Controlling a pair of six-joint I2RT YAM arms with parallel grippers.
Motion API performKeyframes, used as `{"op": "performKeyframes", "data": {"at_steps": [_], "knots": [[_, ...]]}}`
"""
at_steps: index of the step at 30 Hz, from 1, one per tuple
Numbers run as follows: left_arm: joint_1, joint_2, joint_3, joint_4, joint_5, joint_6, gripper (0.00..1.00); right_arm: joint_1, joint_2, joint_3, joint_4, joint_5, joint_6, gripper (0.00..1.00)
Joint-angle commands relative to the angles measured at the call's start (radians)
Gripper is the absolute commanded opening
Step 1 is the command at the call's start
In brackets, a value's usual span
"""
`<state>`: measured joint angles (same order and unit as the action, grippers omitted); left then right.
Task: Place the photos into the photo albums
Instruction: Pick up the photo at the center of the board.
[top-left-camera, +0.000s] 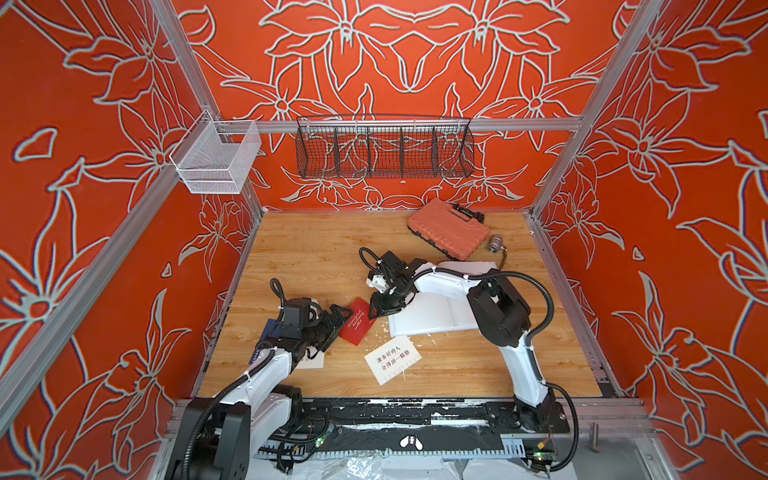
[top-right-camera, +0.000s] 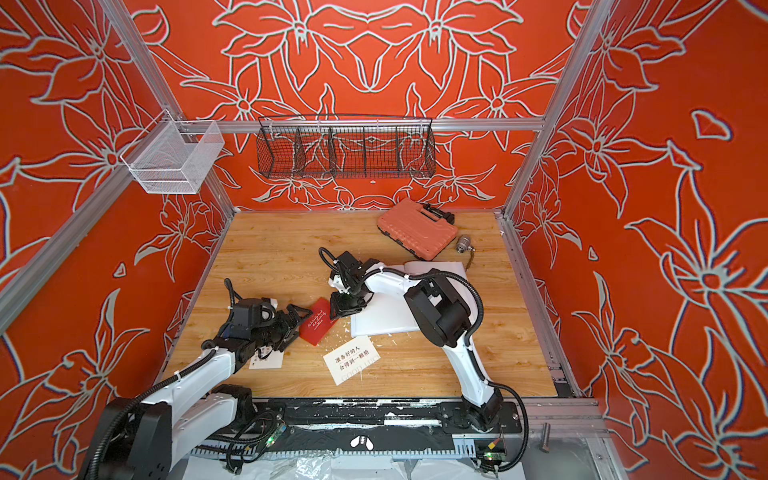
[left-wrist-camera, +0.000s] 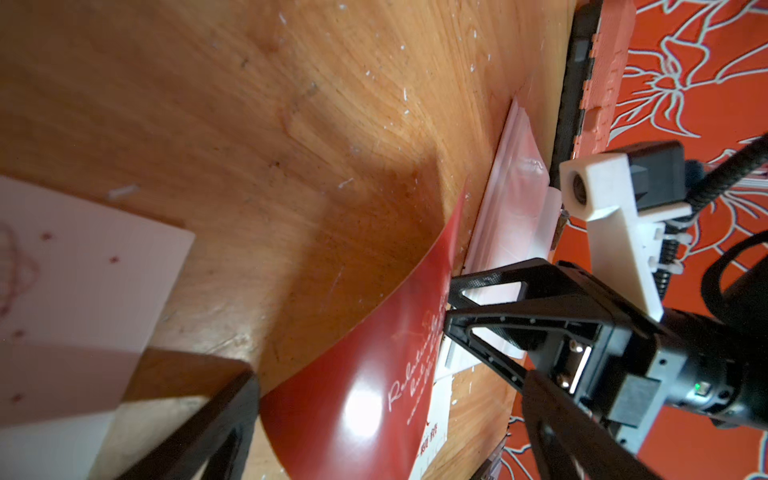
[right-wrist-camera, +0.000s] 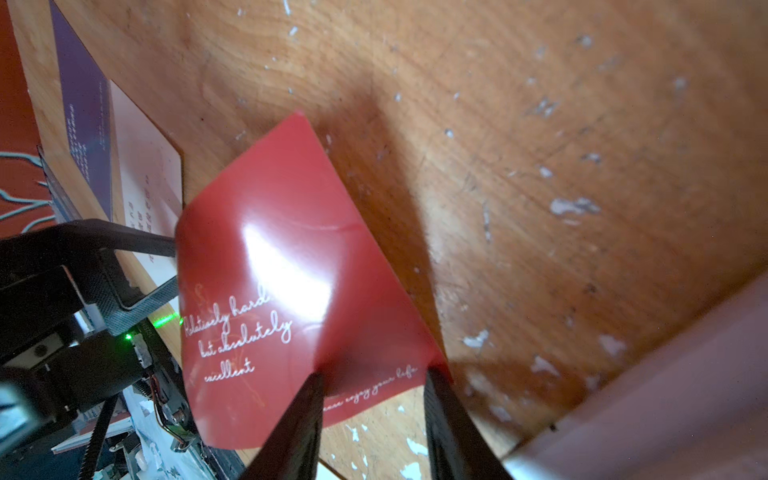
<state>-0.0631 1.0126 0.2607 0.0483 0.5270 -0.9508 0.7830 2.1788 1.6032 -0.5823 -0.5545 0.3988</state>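
A dark red photo (top-left-camera: 356, 322) (top-right-camera: 318, 326) with white cursive is lifted and bowed above the wooden table. My right gripper (top-left-camera: 372, 313) (right-wrist-camera: 374, 376) is partly open at one corner of it. My left gripper (top-left-camera: 338, 322) (left-wrist-camera: 382, 436) stands wide open around the photo's opposite end (left-wrist-camera: 353, 395). The photo album (top-left-camera: 436, 311) (top-right-camera: 386, 316) lies open with white pages, just right of the right gripper. A white photo with black Chinese text (top-left-camera: 392, 359) lies in front. Another white photo (top-left-camera: 311, 361) (left-wrist-camera: 83, 291) and a navy one (right-wrist-camera: 83, 116) lie partly under the left arm.
An orange ribbed case (top-left-camera: 449, 228) lies at the back right with a small metal fitting (top-left-camera: 495, 243) beside it. A black wire basket (top-left-camera: 384, 149) and a white mesh basket (top-left-camera: 216, 162) hang on the frame rails. White flecks dot the table.
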Motion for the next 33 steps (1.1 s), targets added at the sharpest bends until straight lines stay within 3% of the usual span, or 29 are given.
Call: {"op": "performKeyframes", "data": {"at_steps": [1,7,13,19,28,33], "knots": [[0.005,-0.014,-0.04,-0.082,0.022,-0.075,0.97,0.004,0.053,-0.001,-0.042,0.029,0.003,0.43],[0.013,-0.099,-0.092,-0.047,0.018,-0.187,0.97,0.003,0.059,0.007,-0.051,0.032,-0.002,0.43],[0.013,-0.218,-0.153,-0.041,-0.066,-0.266,0.97,0.003,0.062,0.006,-0.053,0.031,-0.004,0.43],[0.013,-0.338,-0.188,-0.088,-0.11,-0.289,0.97,0.004,0.067,0.014,-0.06,0.03,-0.004,0.43],[0.014,-0.133,-0.146,0.03,-0.039,-0.23,0.97,0.004,0.075,0.029,-0.067,0.025,-0.003,0.43],[0.013,-0.097,-0.11,0.027,-0.033,-0.204,0.97,0.005,0.075,0.032,-0.066,0.03,0.002,0.43]]}}
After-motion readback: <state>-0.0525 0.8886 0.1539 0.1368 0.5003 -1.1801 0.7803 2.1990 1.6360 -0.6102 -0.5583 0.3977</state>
